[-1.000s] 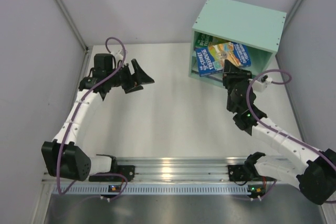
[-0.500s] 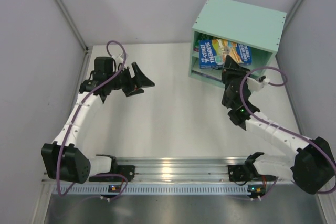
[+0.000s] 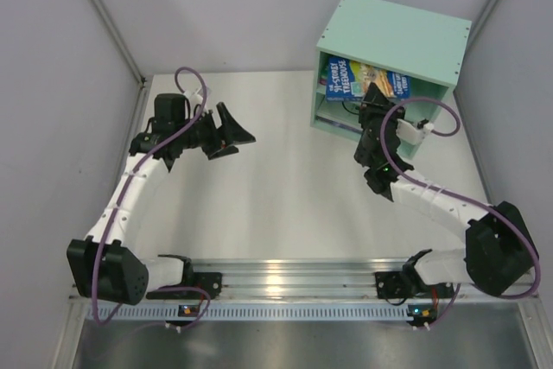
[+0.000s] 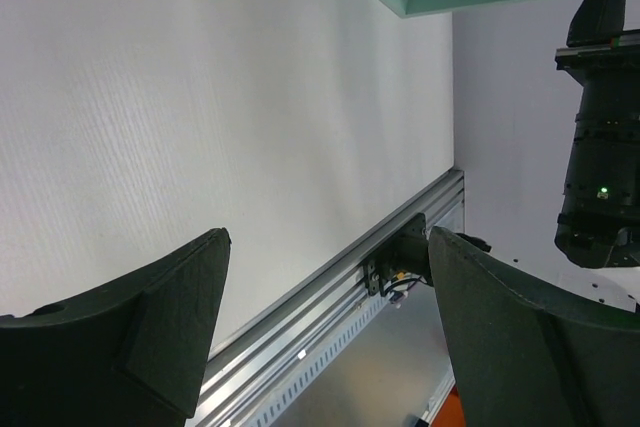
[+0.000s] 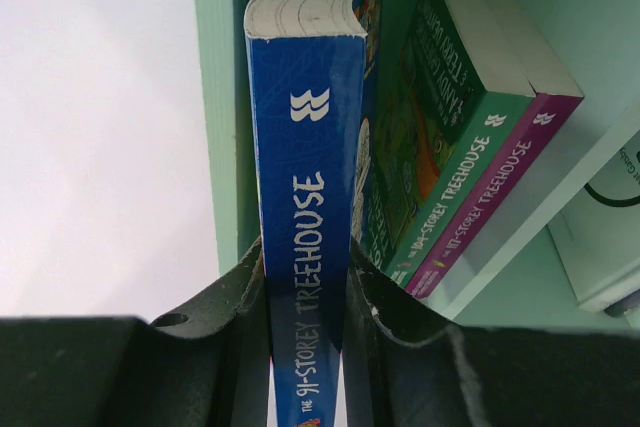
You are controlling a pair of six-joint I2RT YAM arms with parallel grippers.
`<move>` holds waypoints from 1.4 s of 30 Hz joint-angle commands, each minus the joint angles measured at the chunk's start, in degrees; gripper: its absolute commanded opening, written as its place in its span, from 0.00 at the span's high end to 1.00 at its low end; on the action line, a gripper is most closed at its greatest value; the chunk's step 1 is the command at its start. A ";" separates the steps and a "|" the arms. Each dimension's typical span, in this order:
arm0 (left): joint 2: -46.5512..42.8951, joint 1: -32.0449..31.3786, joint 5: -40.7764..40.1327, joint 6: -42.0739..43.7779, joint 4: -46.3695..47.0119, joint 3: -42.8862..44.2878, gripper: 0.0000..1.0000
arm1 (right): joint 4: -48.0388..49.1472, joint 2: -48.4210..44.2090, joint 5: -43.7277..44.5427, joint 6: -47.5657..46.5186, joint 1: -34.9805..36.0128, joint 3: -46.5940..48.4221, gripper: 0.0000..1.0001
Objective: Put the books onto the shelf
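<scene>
Blue book [image 5: 305, 237] pushed further into shelf [image 3: 393, 36], right jaws clamped on its spine (wrist view only), left jaws apart

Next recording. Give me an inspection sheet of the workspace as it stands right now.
Surface: white table, with a mint-green wooden shelf standing at its far right.
Job's things: blue paperback book partly inside the shelf, spine outward; green paperback and purple paperback leaning inside beside it.
Clutter: a white item and other things in the shelf's lower compartment.
Grippers: left gripper open, holding nothing; right gripper shut on the blue book's spine.
Cables: purple cables loop from both arms.
Surroundings: grey walls; aluminium rail at the near edge.
</scene>
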 commanded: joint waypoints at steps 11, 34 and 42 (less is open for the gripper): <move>-4.38 -2.54 1.26 -1.04 4.34 -1.50 0.15 | 19.91 10.46 9.14 -4.61 -0.93 9.72 1.00; -6.05 -4.30 -0.24 -0.69 4.61 -2.82 0.15 | 19.22 22.51 14.68 -8.04 -1.11 19.57 0.83; -6.14 -4.56 -0.59 -0.33 4.69 -3.00 0.15 | 7.80 21.28 14.77 -2.78 -0.93 20.18 0.58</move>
